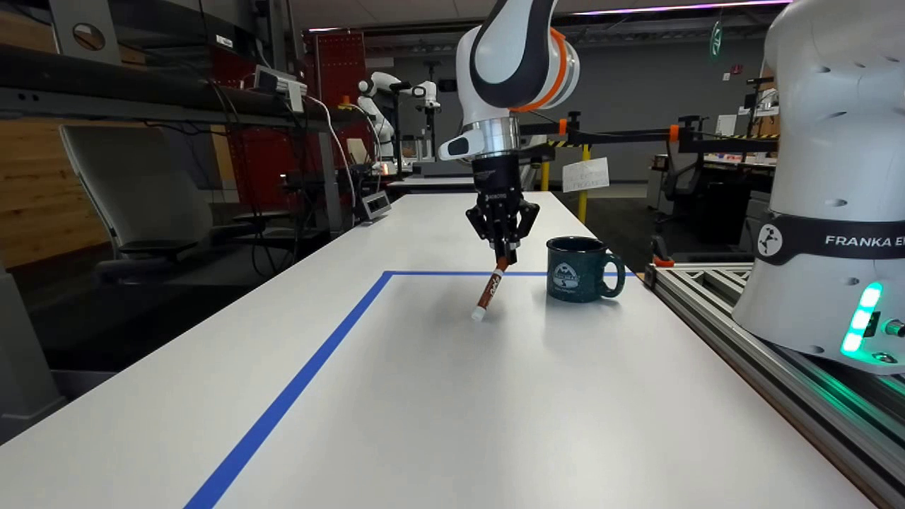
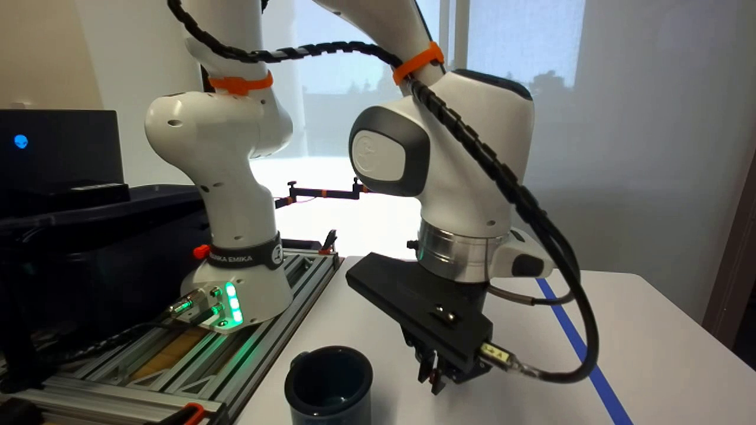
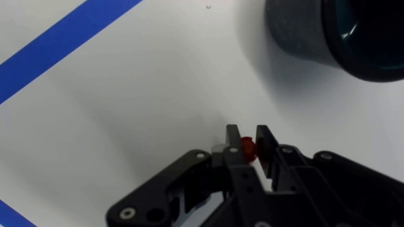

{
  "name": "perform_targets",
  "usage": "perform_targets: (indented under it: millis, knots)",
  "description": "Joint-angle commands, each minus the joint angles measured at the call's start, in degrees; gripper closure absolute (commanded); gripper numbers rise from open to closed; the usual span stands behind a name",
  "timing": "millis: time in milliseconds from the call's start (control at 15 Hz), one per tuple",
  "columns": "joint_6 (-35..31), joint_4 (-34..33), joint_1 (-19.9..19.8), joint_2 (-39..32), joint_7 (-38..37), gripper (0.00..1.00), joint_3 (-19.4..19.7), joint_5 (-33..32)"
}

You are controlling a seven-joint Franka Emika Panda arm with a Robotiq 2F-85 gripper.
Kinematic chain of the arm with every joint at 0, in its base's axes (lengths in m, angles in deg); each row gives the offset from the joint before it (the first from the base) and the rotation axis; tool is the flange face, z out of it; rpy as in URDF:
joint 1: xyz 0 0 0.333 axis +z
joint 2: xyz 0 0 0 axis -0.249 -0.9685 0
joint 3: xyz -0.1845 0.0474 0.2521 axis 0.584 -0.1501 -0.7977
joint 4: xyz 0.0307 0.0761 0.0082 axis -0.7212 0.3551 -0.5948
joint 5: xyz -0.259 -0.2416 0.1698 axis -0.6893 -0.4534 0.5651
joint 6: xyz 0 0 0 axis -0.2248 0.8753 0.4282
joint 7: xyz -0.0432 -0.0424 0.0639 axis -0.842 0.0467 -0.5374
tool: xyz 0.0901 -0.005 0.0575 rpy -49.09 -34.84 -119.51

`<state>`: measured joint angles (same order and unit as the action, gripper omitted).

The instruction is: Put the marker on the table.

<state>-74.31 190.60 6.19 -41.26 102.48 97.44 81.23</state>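
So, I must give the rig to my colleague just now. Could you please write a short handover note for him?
The gripper is closed on the upper end of the marker.
The marker is tilted, white end down, over the table; I cannot tell if that end touches the surface.
The dark teal mug stands upright on the table, beside the marker and apart from it.
Done: the marker is grasped.
Left: lay the marker down, open the gripper and back off, probably best away from the mug.
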Motion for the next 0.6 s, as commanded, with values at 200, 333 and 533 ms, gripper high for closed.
perform_targets:
  millis: [200,333,533]
  knots:
    - [-3.17,-3.77,-3.81,-6.66,-2.45,0.95,-3.06,-4.89]
    - [-3.97,-4.1,-3.38,-7.43,-6.33,0.95,-2.36,-9.52]
    - [-2.52,-4.04,-2.82,-7.01,-12.0,0.95,-1.87,-16.22]
